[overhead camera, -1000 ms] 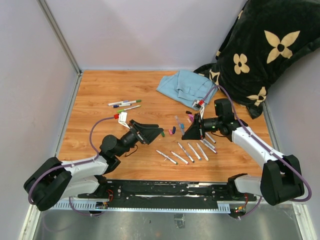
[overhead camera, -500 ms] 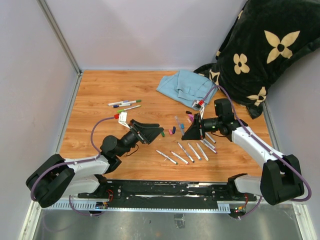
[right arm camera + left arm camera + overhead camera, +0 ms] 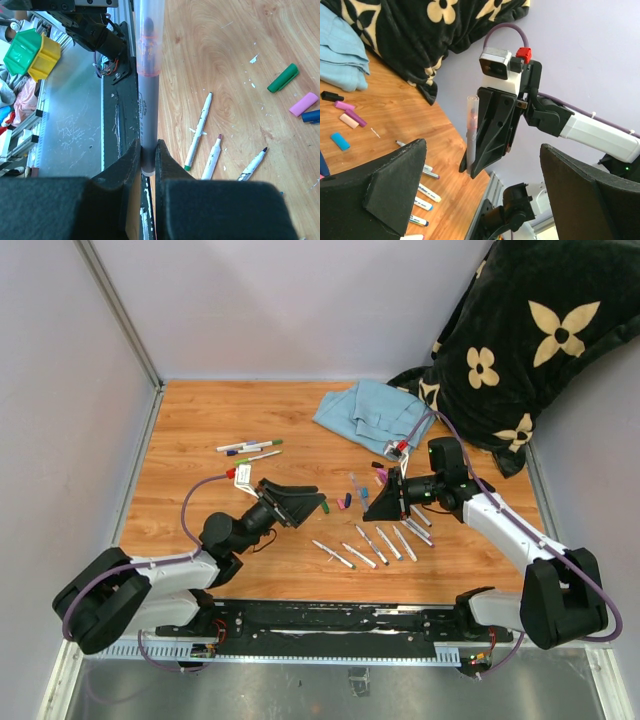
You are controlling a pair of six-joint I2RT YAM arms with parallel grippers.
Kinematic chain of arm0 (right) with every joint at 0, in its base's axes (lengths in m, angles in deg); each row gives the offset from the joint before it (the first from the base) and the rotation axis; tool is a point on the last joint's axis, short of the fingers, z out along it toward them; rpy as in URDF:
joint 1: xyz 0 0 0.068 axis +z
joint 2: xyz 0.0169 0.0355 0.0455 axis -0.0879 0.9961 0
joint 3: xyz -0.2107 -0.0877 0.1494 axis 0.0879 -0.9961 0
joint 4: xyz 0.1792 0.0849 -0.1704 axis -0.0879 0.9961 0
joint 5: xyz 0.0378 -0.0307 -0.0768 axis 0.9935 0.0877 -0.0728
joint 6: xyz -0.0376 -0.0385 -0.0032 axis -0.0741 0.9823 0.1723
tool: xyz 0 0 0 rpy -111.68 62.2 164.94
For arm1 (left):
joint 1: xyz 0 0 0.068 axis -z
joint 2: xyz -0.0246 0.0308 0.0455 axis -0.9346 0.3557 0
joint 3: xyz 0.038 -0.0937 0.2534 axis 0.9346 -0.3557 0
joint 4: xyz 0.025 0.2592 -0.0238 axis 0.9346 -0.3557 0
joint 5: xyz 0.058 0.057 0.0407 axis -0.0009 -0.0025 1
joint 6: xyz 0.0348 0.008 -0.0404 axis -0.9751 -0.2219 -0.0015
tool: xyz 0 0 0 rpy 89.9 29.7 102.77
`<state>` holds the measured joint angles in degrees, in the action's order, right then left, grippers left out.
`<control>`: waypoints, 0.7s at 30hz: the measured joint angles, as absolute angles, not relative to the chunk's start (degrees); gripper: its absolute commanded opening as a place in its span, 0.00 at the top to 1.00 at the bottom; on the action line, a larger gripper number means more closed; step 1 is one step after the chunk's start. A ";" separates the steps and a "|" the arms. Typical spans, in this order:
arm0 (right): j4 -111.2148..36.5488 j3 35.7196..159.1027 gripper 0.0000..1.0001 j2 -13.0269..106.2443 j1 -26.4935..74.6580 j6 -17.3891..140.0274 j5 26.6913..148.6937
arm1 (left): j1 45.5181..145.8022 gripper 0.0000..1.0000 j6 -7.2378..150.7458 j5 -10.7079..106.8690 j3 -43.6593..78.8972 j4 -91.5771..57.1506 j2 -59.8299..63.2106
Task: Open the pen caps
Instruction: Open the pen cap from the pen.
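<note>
- Movement over the last second is tiny: the left arm is nudged a touch forward, and the left claw (image 3: 312, 501) is spread a hair wider. It's now gaping fully with nothing in it.
- Nothing is changed on the other side. The right claw (image 3: 146, 152) is kept clamped on a pen (image 3: 148, 90), held just right of table centre, roughly 3 o'clock, far end aimed toward the back of the table.
- That end looks to be covered by a clear-ish cap (image 3: 148, 30), so this pen is judged not opened yet. The widening reads as lining up for a pinch on the cap.
- Finished work can be seen too: loose caps (image 3: 345, 501) are scattered at centre between the claws, and uncapped pens (image 3: 375, 545) are laid in a row at 5 o'clock.
- Capped markers (image 3: 250, 448) are left waiting at 10 o'clock, so a good chunk is judged done, not all.
- Room-wise, open wood of the table (image 3: 200, 490) is available at 9 o'clock. A blue cloth (image 3: 372, 415) is bunched at 1 o'clock, and a black flowery blanket (image 3: 520, 340) is piled at 2 o'clock, close behind the right arm.
- The near edge at 6 o'clock is found just past the pen row, so a pulled cap is probably best dropped centre-ward.
</note>
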<state>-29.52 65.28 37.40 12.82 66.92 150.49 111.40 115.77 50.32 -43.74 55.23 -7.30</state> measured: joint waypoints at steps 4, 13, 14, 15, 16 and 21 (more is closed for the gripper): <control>-29.55 65.28 0.98 37.60 12.82 66.92 150.77 | 111.40 0.01 115.66 50.67 -43.50 54.94 -6.74; -29.55 65.28 0.98 37.62 12.82 66.92 151.71 | 111.40 0.04 116.34 50.15 -37.36 54.29 0.00; -29.55 65.28 0.98 37.62 12.82 66.92 151.78 | 111.40 0.07 116.62 50.08 -36.73 54.29 0.81; -29.55 65.28 0.98 37.62 12.85 66.94 151.91 | 111.40 0.09 116.99 49.97 -36.16 54.37 1.66; -29.55 65.28 0.98 37.62 12.87 66.94 152.02 | 111.40 0.13 117.32 49.75 -35.63 54.44 2.60; -29.57 65.28 0.97 37.62 12.89 66.92 152.08 | 111.71 0.23 119.09 47.81 -32.25 55.23 8.28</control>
<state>-29.57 65.28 37.62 12.89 66.92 152.08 111.71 119.09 47.81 -32.25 55.23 8.28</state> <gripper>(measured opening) 0.095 0.819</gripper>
